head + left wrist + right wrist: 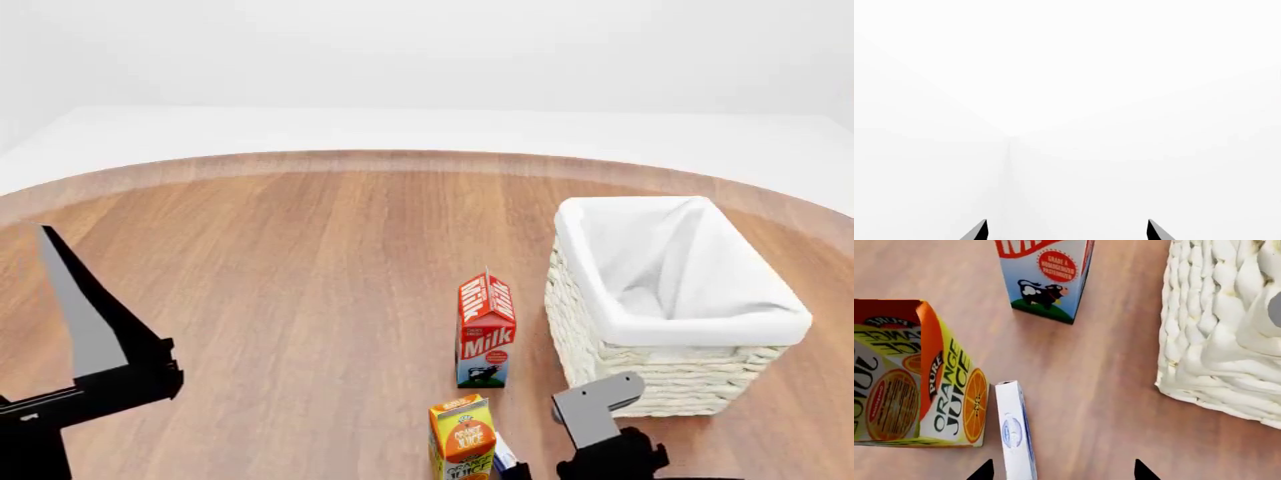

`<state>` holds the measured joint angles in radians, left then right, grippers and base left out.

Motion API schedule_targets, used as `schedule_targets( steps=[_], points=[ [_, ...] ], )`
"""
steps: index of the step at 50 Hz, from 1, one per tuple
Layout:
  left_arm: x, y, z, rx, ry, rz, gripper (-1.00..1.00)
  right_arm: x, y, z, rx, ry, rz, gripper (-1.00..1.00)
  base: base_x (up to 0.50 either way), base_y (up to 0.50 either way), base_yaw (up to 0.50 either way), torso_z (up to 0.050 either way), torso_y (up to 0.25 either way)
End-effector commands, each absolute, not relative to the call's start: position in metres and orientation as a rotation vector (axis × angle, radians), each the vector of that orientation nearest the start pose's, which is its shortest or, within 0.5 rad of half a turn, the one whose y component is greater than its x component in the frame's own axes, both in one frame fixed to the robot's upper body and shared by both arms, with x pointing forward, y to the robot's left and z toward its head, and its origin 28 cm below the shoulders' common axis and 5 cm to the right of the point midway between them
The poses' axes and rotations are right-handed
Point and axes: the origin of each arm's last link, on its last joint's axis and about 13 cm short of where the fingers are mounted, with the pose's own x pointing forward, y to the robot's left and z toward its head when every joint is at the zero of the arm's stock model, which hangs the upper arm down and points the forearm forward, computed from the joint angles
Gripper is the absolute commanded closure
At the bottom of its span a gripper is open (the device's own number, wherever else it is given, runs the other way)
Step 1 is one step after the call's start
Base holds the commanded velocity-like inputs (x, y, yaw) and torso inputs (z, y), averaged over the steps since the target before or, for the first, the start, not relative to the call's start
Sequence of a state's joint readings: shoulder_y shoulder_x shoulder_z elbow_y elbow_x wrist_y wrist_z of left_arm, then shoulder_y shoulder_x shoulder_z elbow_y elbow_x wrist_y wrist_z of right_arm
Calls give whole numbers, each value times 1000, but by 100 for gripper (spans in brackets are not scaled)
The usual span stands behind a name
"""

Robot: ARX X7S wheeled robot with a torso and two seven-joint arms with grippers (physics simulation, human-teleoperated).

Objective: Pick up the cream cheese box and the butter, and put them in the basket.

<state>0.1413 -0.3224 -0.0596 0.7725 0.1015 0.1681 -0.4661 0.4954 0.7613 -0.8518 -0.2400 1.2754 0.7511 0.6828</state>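
Observation:
The cream cheese box (1014,432), a thin blue-and-white box, stands on its edge on the wood right beside the orange juice carton (914,390). My right gripper (1064,471) is open and hovers low over it. The box lies between the fingertips, close to one of them. In the head view only a sliver of the cream cheese box (503,455) shows behind the orange juice carton (463,440). The wicker basket (667,375), lined with white cloth, stands at the right, close to my right arm (607,435). My left gripper (1067,230) is open, holds nothing and faces blank white. The butter is out of view.
A red milk carton (486,330) stands upright between the juice carton and the basket; the same milk carton (1047,275) and the basket wall (1221,330) show ahead of the right gripper. My left arm (94,360) is raised at the left over the round wooden table (307,270).

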Motion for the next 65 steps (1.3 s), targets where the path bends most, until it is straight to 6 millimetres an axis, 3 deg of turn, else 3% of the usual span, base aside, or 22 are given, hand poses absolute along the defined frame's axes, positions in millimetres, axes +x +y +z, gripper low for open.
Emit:
schedule_targets(
  steps=[1,56,65],
  points=[
    [156,247,165,221,-884,337,-100,198,-118,65,-194,819,257,-100,0,0,0,0,0],
    [158,247,163,218,-875,334,-100,202,-108,30,-234,898,284,-100,0,0,0,0,0],
    [158,247,162,219,-874,334,-100,207,-106,32,-226,885,287,-100,0,0,0,0,0]
  ],
)
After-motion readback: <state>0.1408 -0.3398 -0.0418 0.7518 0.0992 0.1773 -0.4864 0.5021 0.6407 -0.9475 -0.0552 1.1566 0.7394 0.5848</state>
